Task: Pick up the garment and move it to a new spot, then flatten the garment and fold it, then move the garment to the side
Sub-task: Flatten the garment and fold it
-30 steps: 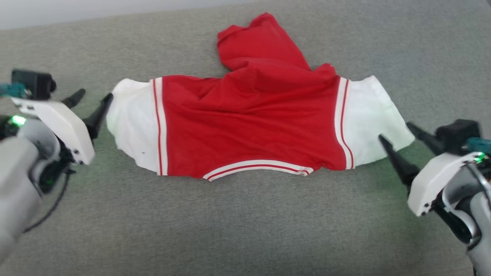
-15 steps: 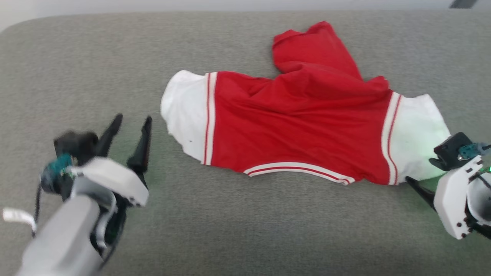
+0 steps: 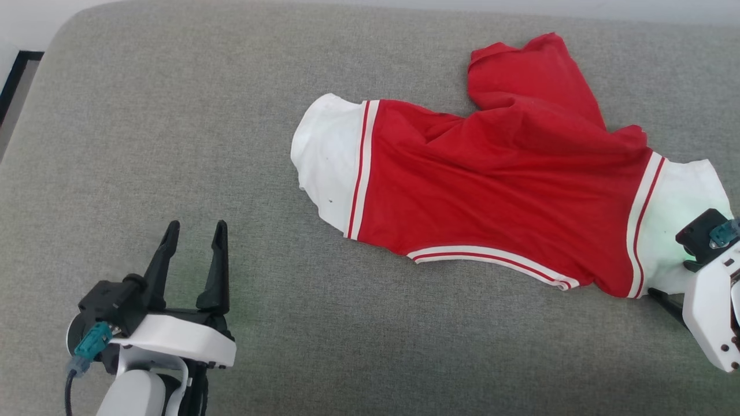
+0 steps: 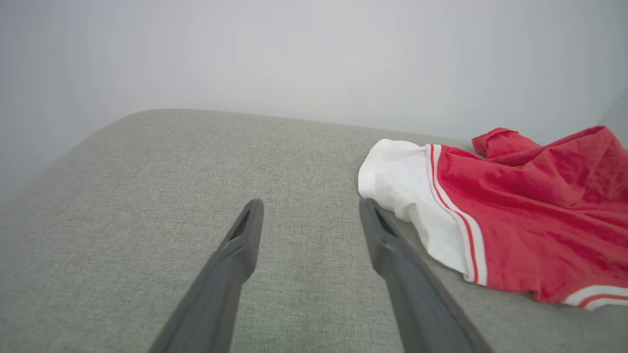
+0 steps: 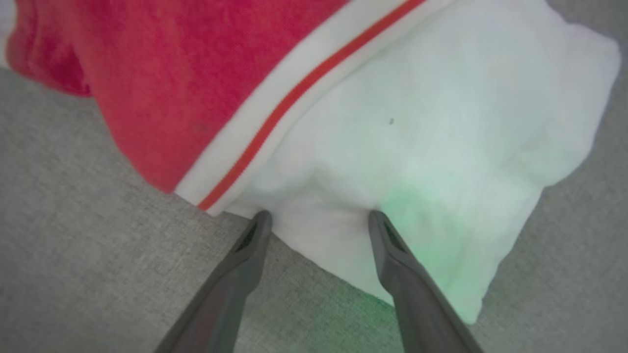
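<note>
Two grippers sit closest to us, one at each lower corner of the head view. Our left gripper (image 3: 196, 226) hovers over the grey cushion (image 3: 173, 115) with its two dark fingers spread apart and nothing between them. In the left wrist view, this gripper (image 4: 310, 203) points along the cushion (image 4: 122, 196), and the garment (image 4: 530, 220) lies off to its right, apart from it.

Our right gripper (image 3: 663, 296) is partly cut off at the lower right edge of the head view, beside the garment (image 3: 491, 196). In the right wrist view its fingers are just as wide apart, and the gripper (image 5: 319, 215) has its tips at the near edge of the white sleeve (image 5: 417, 122). It has not closed on the cloth, and we cannot tell whether the tips touch it. A green glow (image 5: 417, 225) falls on that sleeve beside the right finger.

Farther out, the garment lies spread across the cushion, slanting from upper left to lower right in the head view. Its striped trim (image 3: 491, 257) faces us, and the other white sleeve (image 3: 326, 156) is at the left end, well apart from our left gripper. The red body is rumpled with long creases. A red flap (image 3: 526, 75) reaches toward the cushion's far edge, and beyond that edge stands a pale wall (image 4: 294, 49).
</note>
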Available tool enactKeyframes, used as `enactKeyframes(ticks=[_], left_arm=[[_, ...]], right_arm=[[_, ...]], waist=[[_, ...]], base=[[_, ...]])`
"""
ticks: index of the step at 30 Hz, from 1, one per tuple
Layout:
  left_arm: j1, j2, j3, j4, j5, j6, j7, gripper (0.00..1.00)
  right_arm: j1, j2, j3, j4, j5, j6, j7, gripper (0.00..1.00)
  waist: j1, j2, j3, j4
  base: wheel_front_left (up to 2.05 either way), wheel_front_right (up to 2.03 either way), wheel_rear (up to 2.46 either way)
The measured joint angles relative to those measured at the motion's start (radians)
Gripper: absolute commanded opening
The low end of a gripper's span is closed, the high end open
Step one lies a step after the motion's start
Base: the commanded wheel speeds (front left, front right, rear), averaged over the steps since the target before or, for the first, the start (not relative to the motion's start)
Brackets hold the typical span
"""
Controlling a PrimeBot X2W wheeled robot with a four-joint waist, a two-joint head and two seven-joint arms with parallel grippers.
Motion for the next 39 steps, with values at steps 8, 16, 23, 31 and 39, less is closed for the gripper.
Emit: enactKeyframes(ticks=[8,16,23,31,39], left_arm=[[-0.009,-0.026,0.048,-0.015,0.078,-0.070,0.000,1.00],[-0.110,0.073,-0.014,-0.023,0.081,-0.091,0.000,1.00],[-0.319,0.282,-0.335,-0.059,-0.164,-0.096,0.266,1.00],[-0.531,0.404,-0.597,-0.027,-0.552,-0.096,0.719,1.00],[-0.644,0.361,-0.664,0.168,-0.679,-0.096,0.808,1.00]], right_arm=[[-0.018,0.017,0.008,0.026,0.007,0.003,0.004,0.00],[-0.025,0.054,-0.001,0.050,0.006,0.003,-0.019,0.00],[-0.032,0.073,-0.003,0.050,-0.004,0.003,-0.026,0.00],[-0.054,0.081,0.000,0.028,-0.014,0.003,-0.019,0.00],[-0.088,0.086,0.000,0.002,-0.017,0.008,-0.011,0.00]], waist=[[0.0001,0.0000,0.023,0.001],[0.0000,0.0000,0.028,-0.018],[0.0000,0.0000,0.028,-0.036],[0.0000,0.0000,0.057,-0.058],[0.0000,0.0000,0.111,-0.078]], base=[[0.00,0.00,0.00],[0.00,0.00,0.00],[0.00,0.00,0.00],[0.00,0.00,0.00],[0.00,0.00,0.00]])
